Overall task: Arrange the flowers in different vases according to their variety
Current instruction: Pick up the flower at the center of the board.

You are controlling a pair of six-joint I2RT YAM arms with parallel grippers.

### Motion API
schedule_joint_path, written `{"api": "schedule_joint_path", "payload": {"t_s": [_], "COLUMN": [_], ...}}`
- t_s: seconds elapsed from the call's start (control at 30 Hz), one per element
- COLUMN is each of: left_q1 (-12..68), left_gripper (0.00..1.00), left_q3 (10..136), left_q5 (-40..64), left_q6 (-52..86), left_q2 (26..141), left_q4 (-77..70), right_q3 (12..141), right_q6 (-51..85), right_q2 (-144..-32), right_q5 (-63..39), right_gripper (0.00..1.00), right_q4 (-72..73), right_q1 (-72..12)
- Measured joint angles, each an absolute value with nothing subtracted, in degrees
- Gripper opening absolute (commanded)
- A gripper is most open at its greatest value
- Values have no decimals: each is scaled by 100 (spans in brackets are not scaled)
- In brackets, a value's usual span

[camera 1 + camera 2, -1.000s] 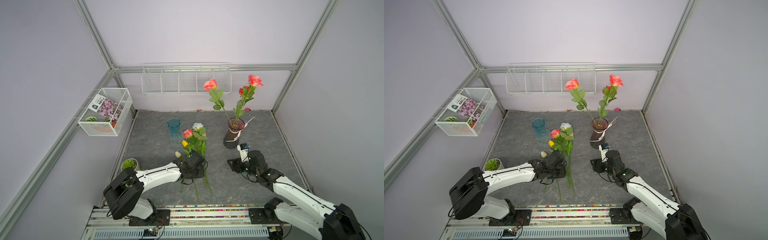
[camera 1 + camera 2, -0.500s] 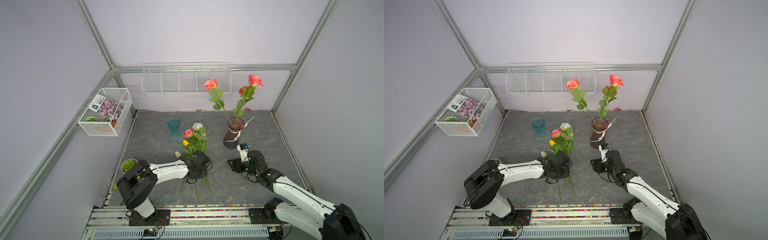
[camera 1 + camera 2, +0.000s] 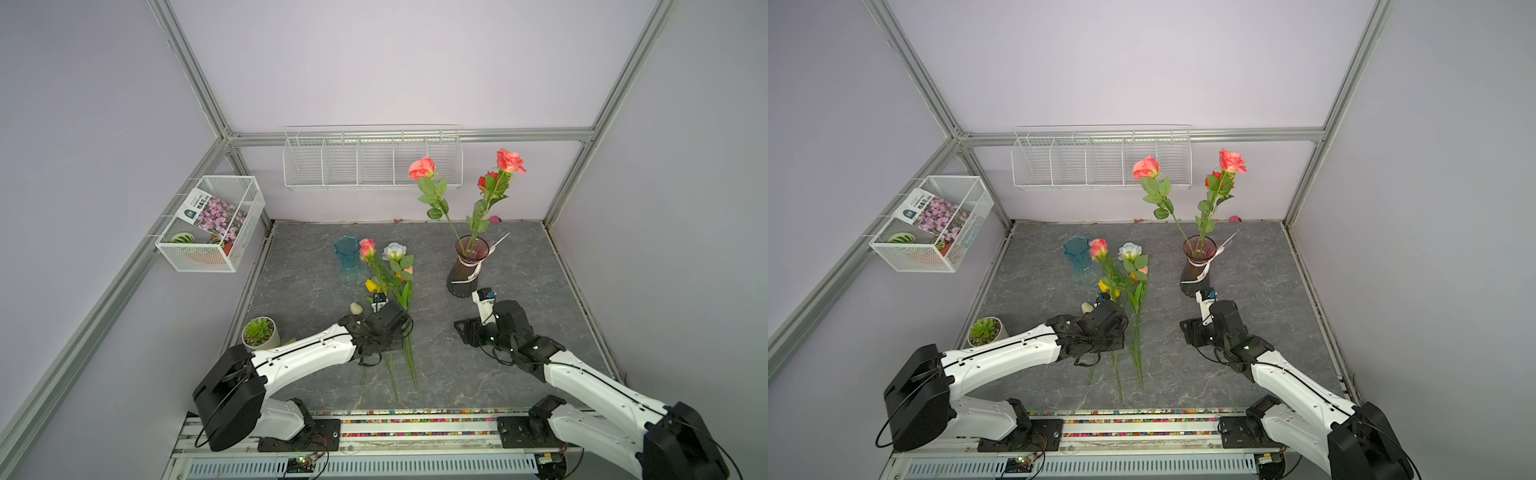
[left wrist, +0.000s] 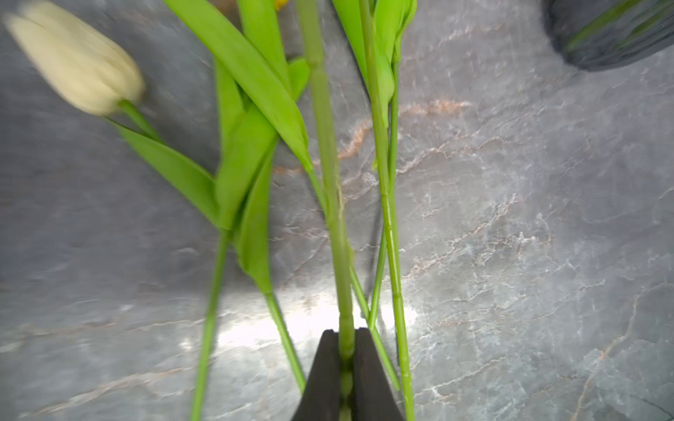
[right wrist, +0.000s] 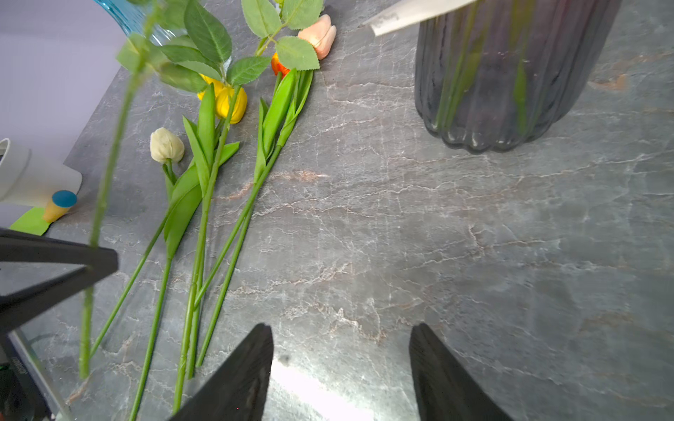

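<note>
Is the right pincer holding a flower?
No, the right wrist view shows the right pincer open over the bare tabletop, nothing between its jaws.

The left gripper, two black wedge-shaped fingers, is clamped tight on a thick green flower stem that runs straight away from the camera. Slimmer green stems lie crossed close beside it on the grey marbled tabletop, which shows a bright glare patch near the fingertips. Long, smooth green tulip leaves overlap to one side, and beyond them lies a blurred cream-white tulip bud. The base of a dark ribbed translucent vase stands well apart on the opposite side.
</note>
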State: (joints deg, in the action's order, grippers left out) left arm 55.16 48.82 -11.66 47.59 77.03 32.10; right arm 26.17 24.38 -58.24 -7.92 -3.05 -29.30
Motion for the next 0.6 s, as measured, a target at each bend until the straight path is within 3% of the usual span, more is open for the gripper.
{"api": "schedule_joint_path", "payload": {"t_s": [0.3,0.6], "left_q1": [5516,5516], "left_gripper": [0,0], "left_q3": [4007,3179], "left_q5": [-1516,-1017], "left_q6": [4025,3151], "left_q2": [6016,5223], "left_q4": [2198,270], "right_q3": [3734,5002], "right_q6": [2928,3439], "right_q2": [-6036,-6486], "right_q5": [-1804,-2910], "right_gripper": [67,72], "right_q4": [-565,-585], "right_q1": [-2934,-2952]}}
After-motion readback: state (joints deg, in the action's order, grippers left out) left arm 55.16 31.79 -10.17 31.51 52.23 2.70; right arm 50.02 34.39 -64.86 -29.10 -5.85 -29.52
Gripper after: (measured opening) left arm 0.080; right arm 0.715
